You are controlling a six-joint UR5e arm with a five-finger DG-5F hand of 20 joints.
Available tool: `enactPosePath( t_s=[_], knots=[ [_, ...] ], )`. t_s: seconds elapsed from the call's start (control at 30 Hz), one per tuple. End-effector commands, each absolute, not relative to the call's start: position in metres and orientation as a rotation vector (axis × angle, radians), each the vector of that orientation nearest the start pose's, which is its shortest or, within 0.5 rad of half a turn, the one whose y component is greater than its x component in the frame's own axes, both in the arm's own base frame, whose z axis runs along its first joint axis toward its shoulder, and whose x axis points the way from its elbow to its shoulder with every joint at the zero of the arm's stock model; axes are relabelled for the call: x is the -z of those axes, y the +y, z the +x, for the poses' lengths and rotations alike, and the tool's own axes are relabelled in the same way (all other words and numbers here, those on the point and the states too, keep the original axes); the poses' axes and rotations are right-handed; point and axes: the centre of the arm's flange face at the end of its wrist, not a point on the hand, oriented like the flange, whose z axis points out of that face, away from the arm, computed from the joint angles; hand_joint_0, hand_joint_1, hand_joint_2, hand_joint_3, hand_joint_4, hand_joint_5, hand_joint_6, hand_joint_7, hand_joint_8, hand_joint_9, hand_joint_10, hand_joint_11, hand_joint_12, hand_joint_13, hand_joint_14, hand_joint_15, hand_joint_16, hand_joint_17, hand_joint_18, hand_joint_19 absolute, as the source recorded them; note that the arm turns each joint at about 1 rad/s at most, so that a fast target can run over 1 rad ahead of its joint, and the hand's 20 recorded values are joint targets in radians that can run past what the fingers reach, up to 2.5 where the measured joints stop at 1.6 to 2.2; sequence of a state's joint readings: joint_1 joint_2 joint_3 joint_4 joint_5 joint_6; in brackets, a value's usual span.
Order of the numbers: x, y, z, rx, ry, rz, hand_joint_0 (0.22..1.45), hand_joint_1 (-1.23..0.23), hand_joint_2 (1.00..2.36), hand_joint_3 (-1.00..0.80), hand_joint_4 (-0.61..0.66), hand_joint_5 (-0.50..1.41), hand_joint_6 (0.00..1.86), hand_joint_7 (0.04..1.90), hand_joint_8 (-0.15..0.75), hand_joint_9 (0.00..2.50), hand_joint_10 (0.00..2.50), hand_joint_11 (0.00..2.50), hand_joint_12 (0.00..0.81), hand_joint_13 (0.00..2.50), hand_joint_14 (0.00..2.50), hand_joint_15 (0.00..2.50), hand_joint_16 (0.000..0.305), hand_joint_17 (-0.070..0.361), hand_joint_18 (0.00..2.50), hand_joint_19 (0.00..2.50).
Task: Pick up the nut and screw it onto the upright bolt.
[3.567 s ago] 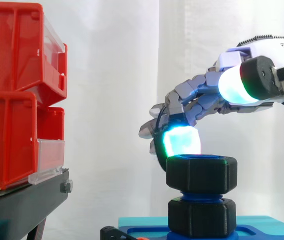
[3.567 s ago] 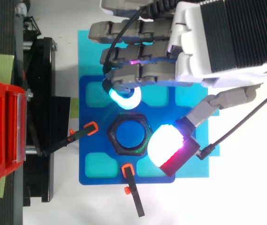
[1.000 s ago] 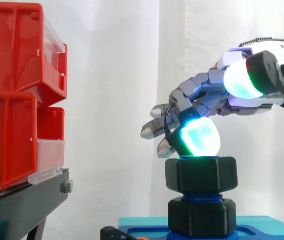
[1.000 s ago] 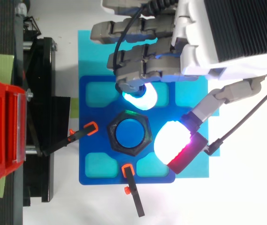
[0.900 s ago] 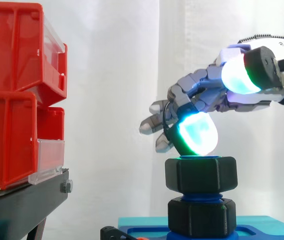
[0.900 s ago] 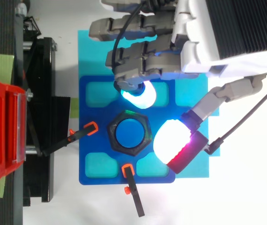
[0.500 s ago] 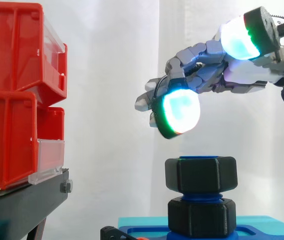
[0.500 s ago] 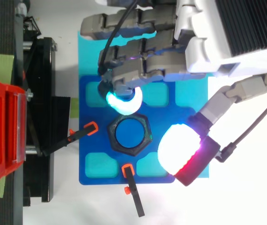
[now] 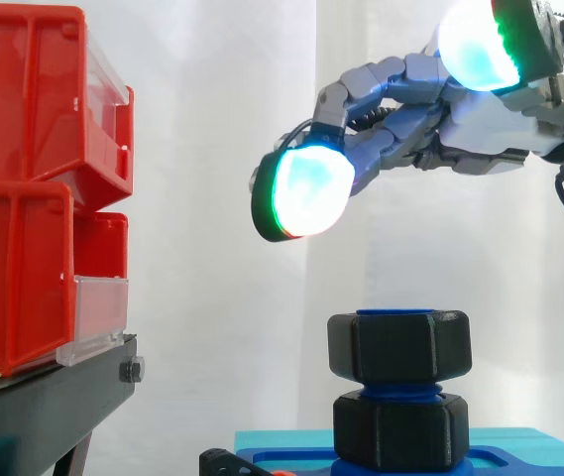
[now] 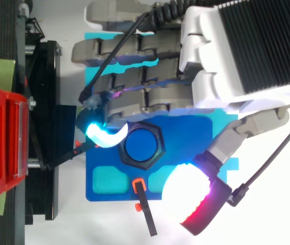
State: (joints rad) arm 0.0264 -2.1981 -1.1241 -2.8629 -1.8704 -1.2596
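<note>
Black nut sat at the top of the blue bolt. The hand hung clear above it, fingers loosely stretched out, holding nothing.

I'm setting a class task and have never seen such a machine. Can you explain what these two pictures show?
This machine's working end is a robot hand with fingers and a thumb; the glowing blobs are its own fingertip pads. One picture looks level from the side, the other straight down from above. On a blue base plate stands an upright blue bolt, with a black nut at its top and a second nut lower down. Red bins sit on a black stand at the left. The robot hand hovers open above the black nut, holding nothing.
</note>
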Motion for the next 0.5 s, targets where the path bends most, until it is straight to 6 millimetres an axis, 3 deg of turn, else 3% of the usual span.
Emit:
enactPosePath(
  t_s=[0.0,0.23,0.47],
  knots=[
    [-0.344,-0.077,0.745,-0.493,1.489,0.021,0.46,-0.11,1.00,-0.50,0.25,-0.13,0.50,0.73,0.261,0.65,0.00,0.00,0.316,0.23,0.00,0.00,0.040,0.089,0.00,0.00],
    [-0.343,-0.072,0.750,-0.461,1.476,0.140,0.46,-0.13,1.00,-0.50,0.25,-0.15,0.50,0.74,0.262,0.63,0.00,0.00,0.315,0.23,0.00,0.00,0.039,0.088,0.00,0.00],
    [-0.328,-0.067,0.754,-0.463,1.495,0.141,0.46,-0.16,1.00,-0.50,0.25,-0.16,0.50,0.75,0.267,0.62,0.00,0.00,0.316,0.24,0.00,0.00,0.039,0.087,0.00,0.00]
  ],
)
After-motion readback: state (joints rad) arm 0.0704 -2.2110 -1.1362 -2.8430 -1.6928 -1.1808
